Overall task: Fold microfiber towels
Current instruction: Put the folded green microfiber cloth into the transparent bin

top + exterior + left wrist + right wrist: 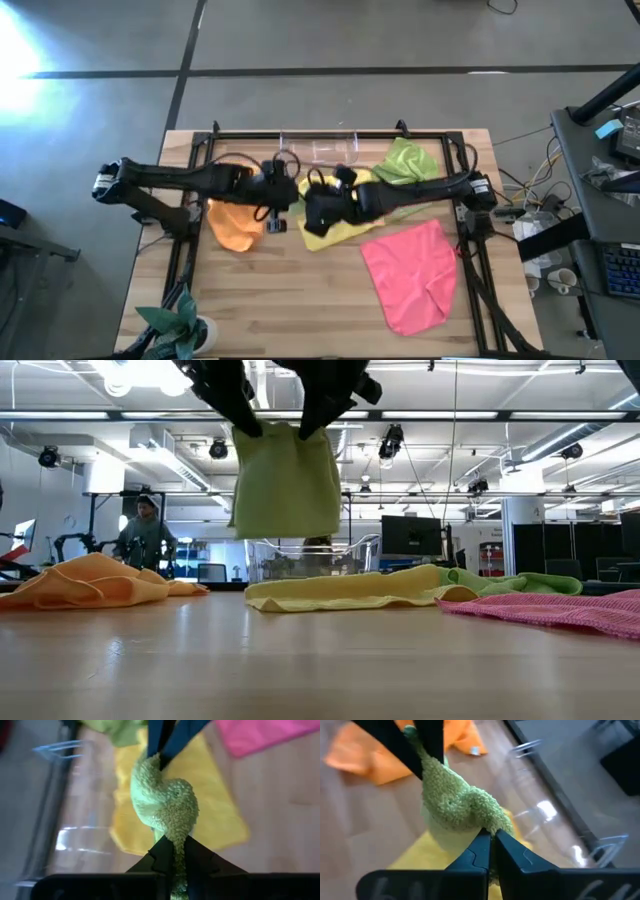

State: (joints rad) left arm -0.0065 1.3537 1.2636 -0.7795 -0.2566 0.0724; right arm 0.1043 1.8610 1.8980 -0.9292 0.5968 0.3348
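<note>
High view first: we see the wooden table point(300, 300) with our two arms meeting near its middle, the pink towel point(410, 275) spread toward the right front, the yellow towel point(335, 232) under the arms, the orange towel point(237, 228) to its left, and a lime green towel point(408, 160) crumpled toward the back right beside the clear tray point(320, 150).

Between us hangs the second lime green towel point(287, 480), lifted clear of the table and draping straight down above the yellow one. Our left gripper point(172, 855) pinches one top corner, jaws pressed tight on the pile; our right gripper point(491, 845) pinches the other corner the same way.

We judge this cloth light, limp and grippy: it sags and bunches between the two holds, so it will not keep a crease unaided. Corner pinches suit it best, kept level and pulled apart until the top edge is taut before laying it down.
</note>
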